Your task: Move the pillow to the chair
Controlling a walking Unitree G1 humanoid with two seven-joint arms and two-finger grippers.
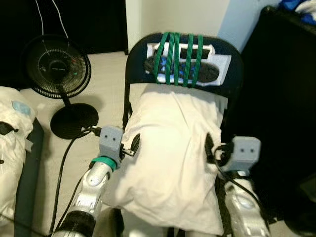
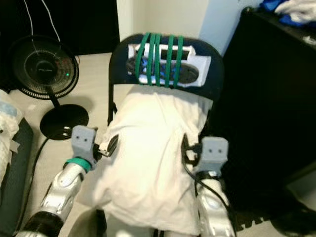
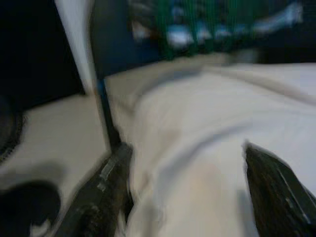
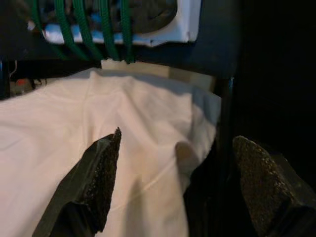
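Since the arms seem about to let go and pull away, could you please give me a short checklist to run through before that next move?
1. White pillow lies on the chair seat: ok; its far end reaches the backrest.
2. Pillow fully supported: not ok; its near end overhangs the seat's front edge.
3. Left gripper open: ok; jaws spread at the pillow's left side.
4. Right gripper open: ok; jaws spread at the pillow's right edge.
5. Fabric free of the fingers: cannot tell; cloth lies between them.
6. Backrest item under the green cords undisturbed: ok.
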